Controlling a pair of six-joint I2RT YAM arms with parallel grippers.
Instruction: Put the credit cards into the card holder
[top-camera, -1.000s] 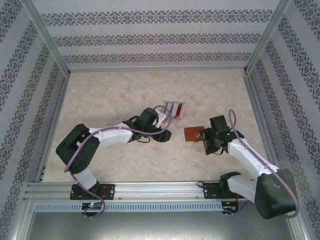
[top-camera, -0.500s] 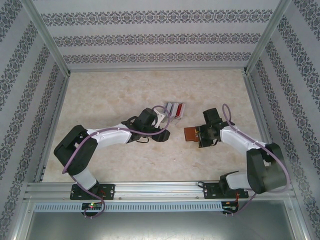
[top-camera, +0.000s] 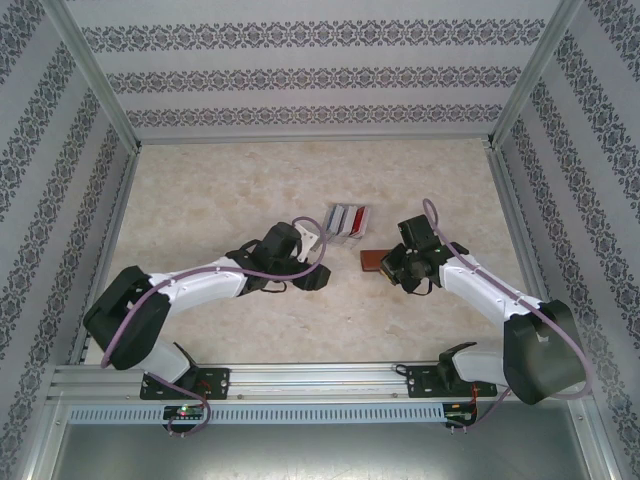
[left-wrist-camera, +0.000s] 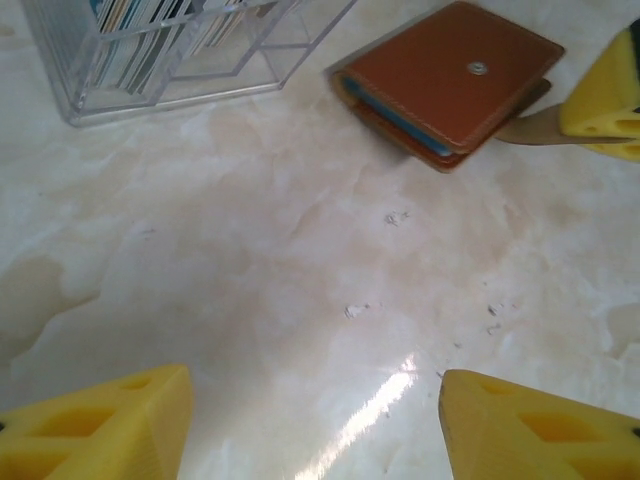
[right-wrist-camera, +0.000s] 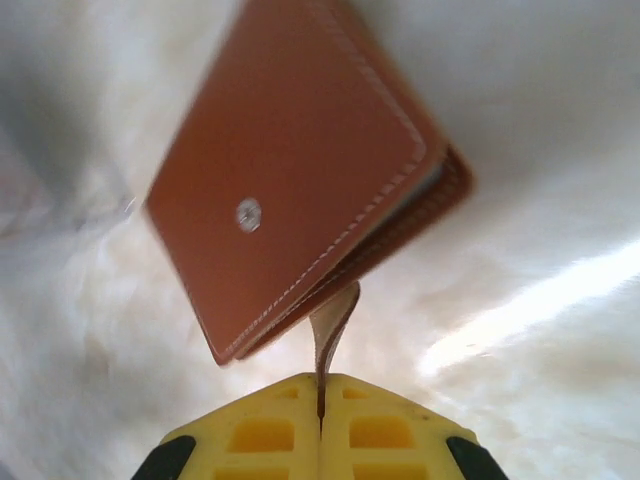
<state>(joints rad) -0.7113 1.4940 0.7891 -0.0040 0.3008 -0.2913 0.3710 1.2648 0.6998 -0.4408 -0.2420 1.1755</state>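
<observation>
From where I stand, the left hand (left-wrist-camera: 315, 420) is lowest on the left side. Its two yellow fingers are spread well apart over bare worktop (left-wrist-camera: 300, 250), with nothing between them. Just beyond it is a clear plastic rack (left-wrist-camera: 210, 75), and the credit cards (left-wrist-camera: 140, 25) stand on edge inside it, none taken out yet.

To the right of the rack hangs the card holder (left-wrist-camera: 450, 80), folded shut just above the worktop with its snap stud (left-wrist-camera: 477, 68) facing up. A blue edge shows between its leaves, and I cannot tell whether that is lining or a card.

Furthest right, the right hand (right-wrist-camera: 322, 400) has its fingers pressed together on the holder's thin clasp tab (right-wrist-camera: 333, 320), and on no other part of the case.

To my eye the step in hand is getting the case open. The tab is narrow and floppy, so I would draw it up and back slowly, away from the stud, rather than yank it, as a jerk may pull it out of the pinch. The case looks light and has lifted along with the tab instead of unfolding. The free left hand is near enough to hold the lower leaf first. Only once the flap lies open and flat should it reach for a card from the rack.
</observation>
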